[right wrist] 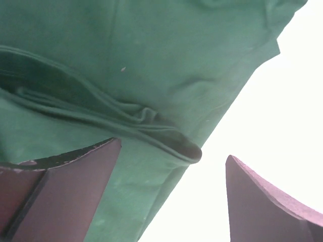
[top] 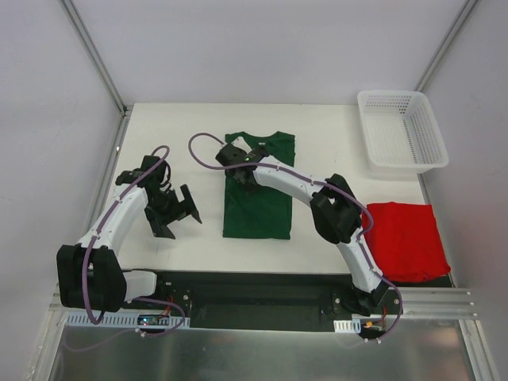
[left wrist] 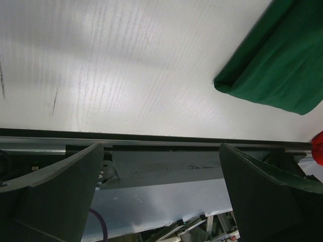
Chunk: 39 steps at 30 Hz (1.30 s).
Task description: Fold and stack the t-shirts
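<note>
A green t-shirt (top: 259,194) lies on the white table (top: 182,127), folded lengthwise into a long strip. Its near corner shows in the left wrist view (left wrist: 275,65). My right gripper (top: 238,163) hovers open over the shirt's upper left edge; in its wrist view a folded sleeve edge (right wrist: 166,141) lies between the spread fingers (right wrist: 65,191), nothing gripped. My left gripper (top: 176,210) stands open left of the shirt, holding nothing, over bare table near the front edge. A red t-shirt (top: 406,240) lies folded at the front right.
A white plastic basket (top: 401,131) stands at the back right corner. A black strip and metal rail (top: 262,290) run along the table's front edge. Frame posts rise at the back corners.
</note>
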### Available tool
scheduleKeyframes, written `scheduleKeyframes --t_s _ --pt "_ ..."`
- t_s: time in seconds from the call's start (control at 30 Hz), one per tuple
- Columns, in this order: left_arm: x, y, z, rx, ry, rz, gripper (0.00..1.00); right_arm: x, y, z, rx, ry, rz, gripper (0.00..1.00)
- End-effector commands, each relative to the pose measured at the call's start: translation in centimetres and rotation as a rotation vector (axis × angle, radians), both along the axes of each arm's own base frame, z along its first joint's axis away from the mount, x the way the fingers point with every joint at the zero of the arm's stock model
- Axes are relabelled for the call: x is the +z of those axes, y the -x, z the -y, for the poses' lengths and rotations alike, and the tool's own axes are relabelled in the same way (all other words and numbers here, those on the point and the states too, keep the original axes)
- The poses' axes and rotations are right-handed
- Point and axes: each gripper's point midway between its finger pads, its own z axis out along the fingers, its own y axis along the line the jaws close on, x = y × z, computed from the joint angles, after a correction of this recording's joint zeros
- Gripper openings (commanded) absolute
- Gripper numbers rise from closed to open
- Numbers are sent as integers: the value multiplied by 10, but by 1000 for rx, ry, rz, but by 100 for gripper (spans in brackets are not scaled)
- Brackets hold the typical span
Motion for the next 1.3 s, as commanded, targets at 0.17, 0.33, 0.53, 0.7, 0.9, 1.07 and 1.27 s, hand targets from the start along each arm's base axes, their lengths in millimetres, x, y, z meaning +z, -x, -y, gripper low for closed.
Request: scheduleKeyframes --t_s 0.17,0.33,0.53,0.7,0.9,1.07,1.27 --pt "-4 7 3 -16 26 -43 99 6 -25 -1 -48 -5 67 91" --pt "-6 6 4 -13 33 -51 99 13 -32 -15 -33 -78 91 98" --pt "-2 2 7 -17 51 -35 99 -14 -32 -29 -11 -107 12 96" --pt "-1 9 11 -25 77 -30 99 -21 -37 -30 -25 -92 24 96" --pt "-4 17 16 -34 113 -17 99 34 -53 -12 -86 -56 203 96" --pt "1 9 21 -48 141 23 99 107 -54 11 -124 -26 343 96" --pt "1 -7 37 -98 237 37 99 107 17 32 -93 -290 -49 96"
